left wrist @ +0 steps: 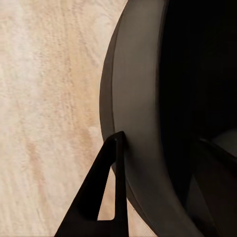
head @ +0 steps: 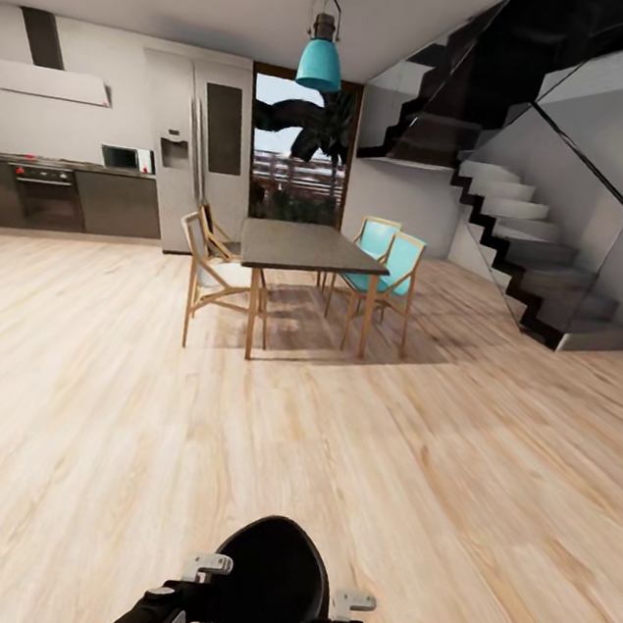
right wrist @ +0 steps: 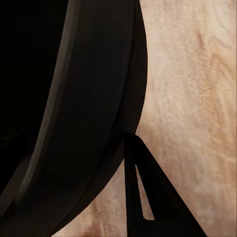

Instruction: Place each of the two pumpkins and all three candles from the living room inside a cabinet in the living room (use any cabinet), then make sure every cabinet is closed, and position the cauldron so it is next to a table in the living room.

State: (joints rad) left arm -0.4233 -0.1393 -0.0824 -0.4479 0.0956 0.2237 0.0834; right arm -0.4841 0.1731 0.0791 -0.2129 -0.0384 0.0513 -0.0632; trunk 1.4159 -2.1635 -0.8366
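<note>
A black round cauldron (head: 265,582) hangs low in front of me over the wood floor, carried between both arms. My left gripper (left wrist: 160,142) is shut on its rim, with one finger (left wrist: 111,177) against the outer wall and the other inside the dark bowl. On the opposite side my right gripper (right wrist: 81,143) clamps the rim the same way, its outer finger (right wrist: 140,182) pressed to the wall. A dark-topped table (head: 306,246) on wooden legs stands several steps ahead. The pumpkins, the candles and the cabinet are out of view.
Two wooden chairs (head: 214,268) stand at the table's left and two teal chairs (head: 387,268) at its right. A black staircase (head: 537,254) with a glass rail rises at the right. Black kitchen units (head: 65,198) and a fridge (head: 200,152) line the back wall. Open floor (head: 237,420) lies between me and the table.
</note>
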